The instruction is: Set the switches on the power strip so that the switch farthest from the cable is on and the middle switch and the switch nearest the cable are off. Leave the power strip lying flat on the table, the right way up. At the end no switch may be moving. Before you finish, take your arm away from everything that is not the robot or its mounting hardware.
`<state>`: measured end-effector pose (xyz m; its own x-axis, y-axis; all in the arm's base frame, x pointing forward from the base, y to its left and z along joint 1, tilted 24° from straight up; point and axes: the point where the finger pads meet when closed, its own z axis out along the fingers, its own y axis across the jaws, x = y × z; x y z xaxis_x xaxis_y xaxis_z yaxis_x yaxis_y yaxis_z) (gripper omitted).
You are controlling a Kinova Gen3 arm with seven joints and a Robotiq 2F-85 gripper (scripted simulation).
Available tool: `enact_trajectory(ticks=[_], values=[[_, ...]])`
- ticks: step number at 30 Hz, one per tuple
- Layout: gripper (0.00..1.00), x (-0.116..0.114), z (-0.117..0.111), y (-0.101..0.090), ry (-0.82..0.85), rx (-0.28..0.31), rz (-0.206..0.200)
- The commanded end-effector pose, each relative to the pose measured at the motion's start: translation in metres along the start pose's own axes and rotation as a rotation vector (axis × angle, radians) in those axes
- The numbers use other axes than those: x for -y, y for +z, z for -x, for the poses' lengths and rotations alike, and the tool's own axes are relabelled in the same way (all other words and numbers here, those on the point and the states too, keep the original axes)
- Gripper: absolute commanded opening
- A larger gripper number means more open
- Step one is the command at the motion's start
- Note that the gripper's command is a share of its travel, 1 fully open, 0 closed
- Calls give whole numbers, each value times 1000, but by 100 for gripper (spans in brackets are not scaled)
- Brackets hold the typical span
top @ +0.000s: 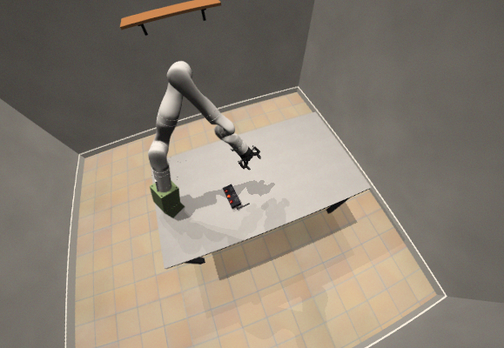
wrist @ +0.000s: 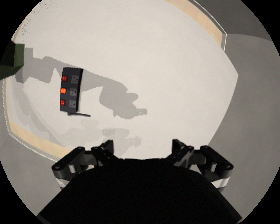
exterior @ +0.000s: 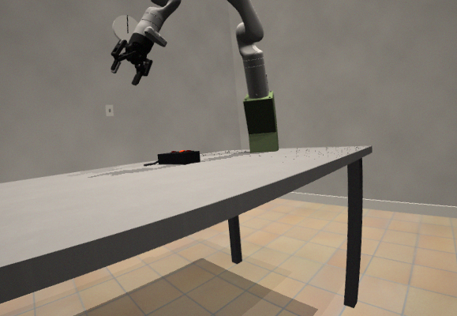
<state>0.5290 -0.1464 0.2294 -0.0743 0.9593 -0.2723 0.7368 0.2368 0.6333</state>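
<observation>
The black power strip (top: 231, 197) lies flat on the grey table, right way up, with a short cable stub (top: 243, 205) at its front end. Three switches glow; the far one and the one nearest the cable look red, while the middle one looks orange. The strip also shows in the exterior view (exterior: 178, 156) and at the left of the wrist view (wrist: 71, 90). My gripper (top: 249, 157) (exterior: 131, 67) is open and empty. It hangs high above the table, behind and to the right of the strip. Its fingers show at the bottom of the wrist view (wrist: 143, 152).
The arm's green base block (top: 165, 198) stands on the table's left end, close to the strip. A wooden shelf (top: 170, 13) hangs on the back wall. The table's front edge (top: 269, 230) runs just beyond the strip.
</observation>
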Motion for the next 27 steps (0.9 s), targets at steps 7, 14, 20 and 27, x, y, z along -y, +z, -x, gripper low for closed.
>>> enact_trajectory(ticks=[7,14,20,27], values=[[100,1,3,0,5,4,-2],[100,17,2,9,52,-15,-26],[100,17,2,9,52,-15,-26],[100,33,1,17,100,-33,-49]])
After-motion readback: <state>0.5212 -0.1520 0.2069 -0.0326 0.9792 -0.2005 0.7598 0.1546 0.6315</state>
